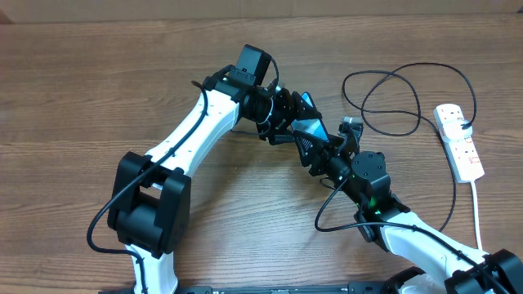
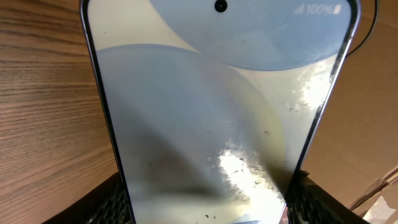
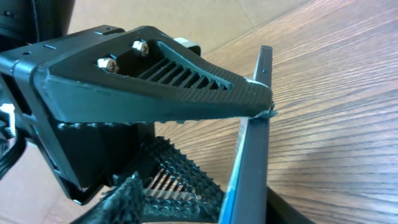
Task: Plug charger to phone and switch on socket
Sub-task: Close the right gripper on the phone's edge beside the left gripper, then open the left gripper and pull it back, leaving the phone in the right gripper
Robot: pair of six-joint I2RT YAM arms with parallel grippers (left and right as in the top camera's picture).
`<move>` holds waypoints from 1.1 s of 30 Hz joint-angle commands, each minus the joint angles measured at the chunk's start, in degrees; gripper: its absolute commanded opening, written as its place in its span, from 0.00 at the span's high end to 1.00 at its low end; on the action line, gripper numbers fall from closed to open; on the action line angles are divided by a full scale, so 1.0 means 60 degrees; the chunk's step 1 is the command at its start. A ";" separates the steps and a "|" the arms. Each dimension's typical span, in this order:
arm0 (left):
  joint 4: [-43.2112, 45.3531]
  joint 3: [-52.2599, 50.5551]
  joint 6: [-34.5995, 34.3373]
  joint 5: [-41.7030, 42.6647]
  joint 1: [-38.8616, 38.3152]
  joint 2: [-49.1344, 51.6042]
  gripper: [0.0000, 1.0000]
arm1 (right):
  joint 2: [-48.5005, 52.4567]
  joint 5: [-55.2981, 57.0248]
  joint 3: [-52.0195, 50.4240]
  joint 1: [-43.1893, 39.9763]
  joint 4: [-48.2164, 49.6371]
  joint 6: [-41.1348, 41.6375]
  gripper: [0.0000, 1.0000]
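Since the phone (image 2: 211, 124) is up off the table (image 1: 98, 98), mid-scene between the two arms, this reads as a regrasp or hand-over step, not plugging yet. Left gripper (image 2: 208, 202) is pinching the phone, with its fingers (image 2: 109, 208) on the two long edges and the screen facing its camera. Right gripper (image 1: 325, 149) is right up against the phone. In the right wrist view only slivers of its own fingers show at the bottom, either side of the phone's edge, so I can't tell if they're spread or clamped. The phone's long axis runs across the left gripper's reach, diagonal in the overhead from upper left to lower right, and it is tilted, not flat. The top end (punch-hole camera, 100% battery mark) points away from the right gripper. The bottom end, probably where the port is, points toward the right gripper, hidden. To do this well, the right gripper should take the long edges near the bottom end and close firmly before the left lets go, so the left comes free without the phone slipping. The charger (image 1: 394, 133) lies looped on the table to the right, unheld, near the socket (image 1: 459, 143); I can't make out its tip.
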 commanded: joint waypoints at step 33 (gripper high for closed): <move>0.0036 0.0259 -0.0135 -0.0259 -0.0397 0.0033 0.48 | 0.0044 -0.0696 0.0157 0.0047 0.0084 0.0117 0.95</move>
